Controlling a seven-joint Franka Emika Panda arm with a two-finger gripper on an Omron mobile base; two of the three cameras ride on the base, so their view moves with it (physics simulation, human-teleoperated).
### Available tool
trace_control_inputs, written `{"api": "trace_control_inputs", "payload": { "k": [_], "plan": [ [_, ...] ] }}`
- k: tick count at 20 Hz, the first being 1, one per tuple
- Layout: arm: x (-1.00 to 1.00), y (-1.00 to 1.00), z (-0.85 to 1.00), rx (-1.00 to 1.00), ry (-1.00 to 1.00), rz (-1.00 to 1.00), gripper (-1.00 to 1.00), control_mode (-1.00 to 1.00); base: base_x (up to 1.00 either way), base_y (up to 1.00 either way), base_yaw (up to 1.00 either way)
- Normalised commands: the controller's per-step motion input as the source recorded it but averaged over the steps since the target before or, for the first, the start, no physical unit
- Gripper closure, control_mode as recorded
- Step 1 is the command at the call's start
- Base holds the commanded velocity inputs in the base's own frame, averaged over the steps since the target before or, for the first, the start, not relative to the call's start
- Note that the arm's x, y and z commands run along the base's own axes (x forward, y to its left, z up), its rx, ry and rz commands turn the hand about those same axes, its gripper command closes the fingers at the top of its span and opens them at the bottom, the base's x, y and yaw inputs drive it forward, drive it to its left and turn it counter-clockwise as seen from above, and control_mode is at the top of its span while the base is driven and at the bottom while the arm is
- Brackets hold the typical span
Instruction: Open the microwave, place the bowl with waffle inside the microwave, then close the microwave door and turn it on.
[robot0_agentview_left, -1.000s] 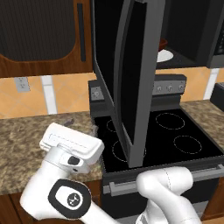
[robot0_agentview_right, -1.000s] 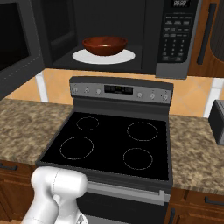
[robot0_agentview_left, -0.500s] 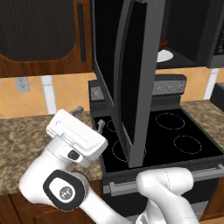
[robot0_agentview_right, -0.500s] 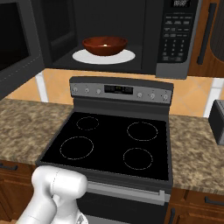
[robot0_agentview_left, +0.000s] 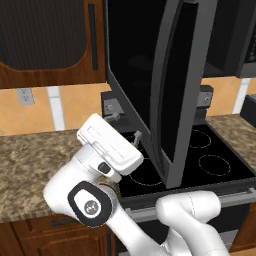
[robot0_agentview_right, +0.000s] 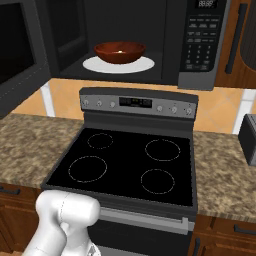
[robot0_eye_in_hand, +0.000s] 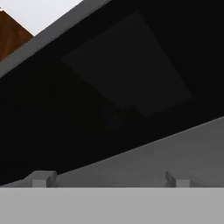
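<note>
Bowl – waffle inside – sits on microwave plate; gripper spread wide.

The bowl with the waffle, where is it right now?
In the right base view, the bowl sits on the white plate inside the open microwave, above the stove, left of the keypad.

The arm rises from the lower right of the left base view, bends back leftward at a dark-capped joint, and lifts its white hand up and to the right. The gripper points up and away, its two thin fingers spread wide apart with nothing between them.
</note>
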Motion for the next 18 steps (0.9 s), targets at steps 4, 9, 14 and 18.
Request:
{"api": "trace_control_inputs", "payload": {
  "k": [4,9,14,18],
  "plan": [
    [-0.02,-0.74,0.12,0.02,-0.04,-0.03,-1.0,-1.0,0.0,0.0,0.0],
    [0.0,-0.85,0.19,0.05,-0.04,0.0,-1.0,-1.0,0.0,0.0,0.0],
    [0.0,-0.76,0.18,0.05,-0.03,0.04,-1.0,-1.0,0.0,0.0,0.0],
    [0.08,-0.66,0.08,0.05,0.0,0.15,-1.0,-1.0,0.0,0.0,0.0]
  ]
}}
